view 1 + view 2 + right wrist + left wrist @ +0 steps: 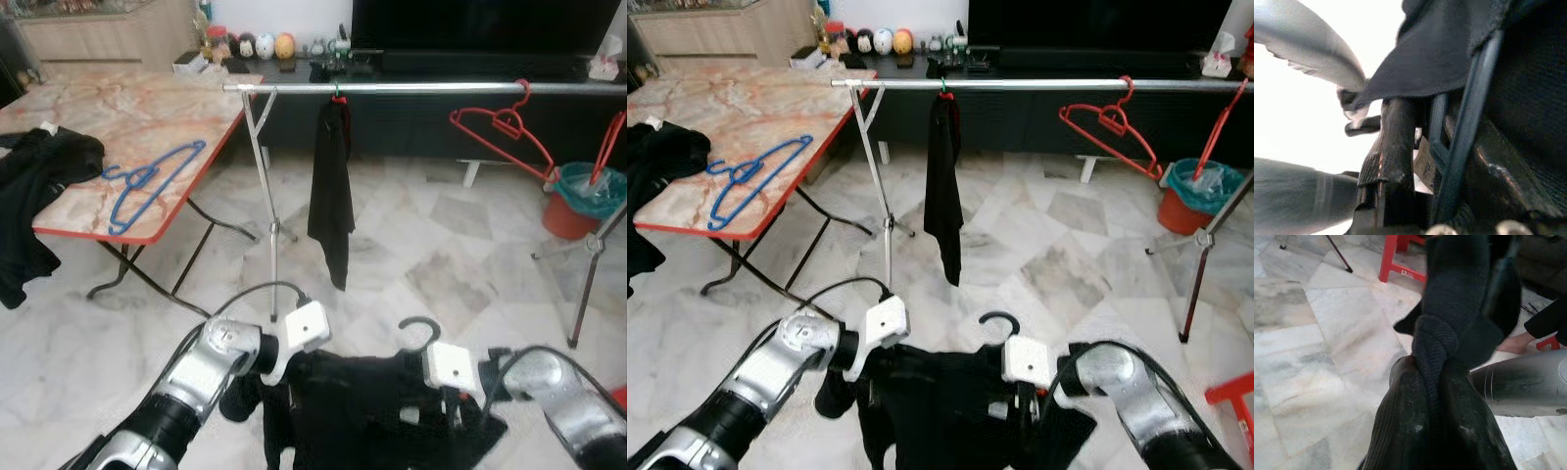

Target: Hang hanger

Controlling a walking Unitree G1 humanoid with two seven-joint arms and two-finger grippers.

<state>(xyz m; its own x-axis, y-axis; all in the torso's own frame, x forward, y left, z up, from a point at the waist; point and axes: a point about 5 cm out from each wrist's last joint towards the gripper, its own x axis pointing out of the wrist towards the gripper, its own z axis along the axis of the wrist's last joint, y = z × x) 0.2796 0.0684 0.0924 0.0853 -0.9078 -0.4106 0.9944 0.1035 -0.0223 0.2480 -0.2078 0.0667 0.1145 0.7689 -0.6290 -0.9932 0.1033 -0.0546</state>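
Carrying a black garment (372, 406) on a dark-hooked hanger (419, 328), both hands clamped.

1. No text, brand, number or sign can be read in any of the four views.
2. A small pale tag (1422, 161) sits among the black fabric and dark hanger bar in the right wrist view; a dark mark shows on it, too blurred to read.
3. A small white sticker (1407, 273) is on the red plastic stool (1400, 257) standing on the marble floor in the left wrist view; its print is too small to make out.
4. The boxes and small items on the dark shelf (441, 61) beyond the clothes rail are too far off for any lettering to be read.
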